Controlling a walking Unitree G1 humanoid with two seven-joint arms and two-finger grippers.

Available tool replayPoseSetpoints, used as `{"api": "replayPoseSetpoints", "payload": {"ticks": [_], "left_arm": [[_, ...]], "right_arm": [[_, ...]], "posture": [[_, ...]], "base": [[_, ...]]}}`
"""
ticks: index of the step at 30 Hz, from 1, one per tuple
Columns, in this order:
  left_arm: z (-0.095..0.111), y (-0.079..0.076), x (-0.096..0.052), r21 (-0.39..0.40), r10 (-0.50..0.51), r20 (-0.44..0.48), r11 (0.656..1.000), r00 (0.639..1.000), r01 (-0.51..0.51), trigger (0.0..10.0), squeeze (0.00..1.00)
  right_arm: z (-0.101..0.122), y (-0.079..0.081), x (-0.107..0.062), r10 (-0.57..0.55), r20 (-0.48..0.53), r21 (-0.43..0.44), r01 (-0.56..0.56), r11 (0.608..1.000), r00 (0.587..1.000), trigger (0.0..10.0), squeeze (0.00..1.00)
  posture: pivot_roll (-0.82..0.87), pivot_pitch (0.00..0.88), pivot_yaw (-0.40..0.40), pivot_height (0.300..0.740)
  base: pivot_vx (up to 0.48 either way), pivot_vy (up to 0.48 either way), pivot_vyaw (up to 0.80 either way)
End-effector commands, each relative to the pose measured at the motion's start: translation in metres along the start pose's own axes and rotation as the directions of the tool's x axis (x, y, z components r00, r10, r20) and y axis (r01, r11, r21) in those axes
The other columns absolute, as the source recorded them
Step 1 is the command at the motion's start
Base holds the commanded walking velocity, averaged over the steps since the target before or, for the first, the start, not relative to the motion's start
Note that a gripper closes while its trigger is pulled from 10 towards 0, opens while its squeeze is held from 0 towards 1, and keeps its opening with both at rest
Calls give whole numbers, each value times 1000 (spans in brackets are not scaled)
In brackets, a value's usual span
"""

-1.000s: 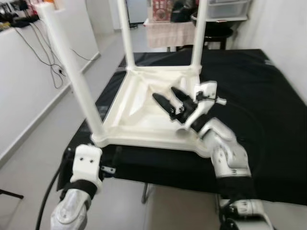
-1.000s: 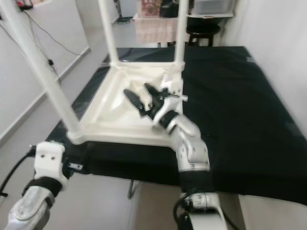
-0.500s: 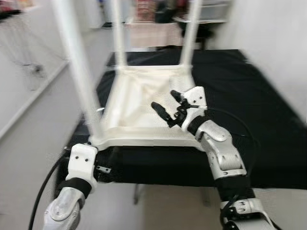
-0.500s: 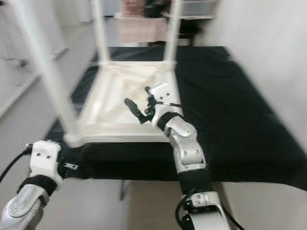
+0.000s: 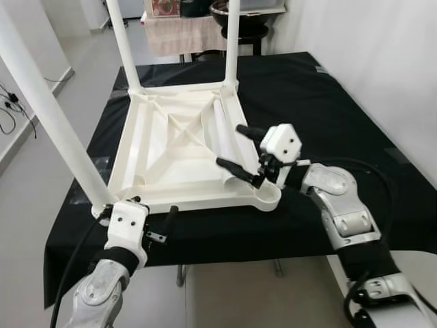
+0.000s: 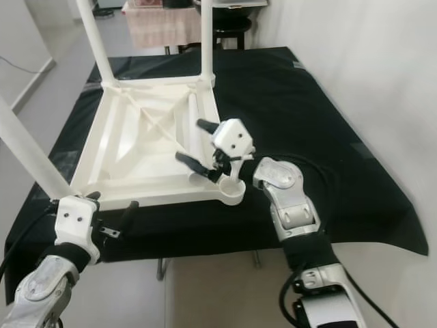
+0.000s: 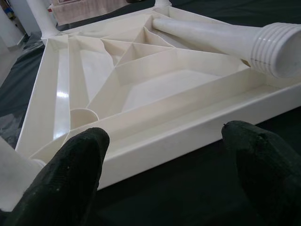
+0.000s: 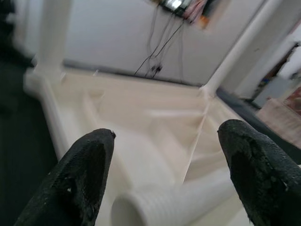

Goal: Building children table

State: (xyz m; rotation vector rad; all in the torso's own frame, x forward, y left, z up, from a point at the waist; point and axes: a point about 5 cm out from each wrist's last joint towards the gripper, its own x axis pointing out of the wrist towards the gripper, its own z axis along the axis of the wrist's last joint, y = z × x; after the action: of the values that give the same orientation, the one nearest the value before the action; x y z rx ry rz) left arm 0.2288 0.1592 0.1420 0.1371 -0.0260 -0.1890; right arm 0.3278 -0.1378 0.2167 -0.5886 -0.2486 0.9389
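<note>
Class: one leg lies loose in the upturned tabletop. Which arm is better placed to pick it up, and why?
Probably the right. The right gripper hangs open over the loose leg, its fingers either side of the threaded end. The left gripper is open outside the tabletop, at its near edge.

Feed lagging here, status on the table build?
Right gripper open over loose leg lying in upturned table. Left gripper open at near edge. Three legs fitted; near right socket empty. Nothing in the way.

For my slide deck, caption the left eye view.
Right gripper open over loose leg inside upturned table top.
</note>
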Motion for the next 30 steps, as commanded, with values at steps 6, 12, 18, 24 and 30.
{"api": "replayPoseSetpoints", "payload": {"ticks": [6,12,18,24,30], "left_arm": [[-5,0,-2,30,-25,-17,999,1000,25,10000,0],[-5,0,-2,32,-29,-17,999,999,30,10000,0],[-5,0,-3,31,-34,-16,999,999,34,10000,0],[-5,0,-3,28,-33,-15,999,999,34,10000,0],[-5,0,-4,26,-33,-14,999,999,33,10000,0]], "right_arm": [[-19,18,-1,77,-169,-126,-99,987,983,10000,0],[-32,34,5,73,-260,-110,-104,988,963,10000,0],[-33,33,15,-30,-279,-80,8,997,960,10000,0],[-30,26,23,-123,-287,-101,98,990,950,10000,0],[-26,23,34,-169,-292,-135,134,982,941,10000,0]], "posture": [[-56,46,49,740],[-56,50,50,740],[-54,53,50,740],[-52,55,49,740],[-51,55,49,740]], "base": [[0,0,0],[0,0,0],[0,0,0],[0,0,0],[0,0,0]]}}
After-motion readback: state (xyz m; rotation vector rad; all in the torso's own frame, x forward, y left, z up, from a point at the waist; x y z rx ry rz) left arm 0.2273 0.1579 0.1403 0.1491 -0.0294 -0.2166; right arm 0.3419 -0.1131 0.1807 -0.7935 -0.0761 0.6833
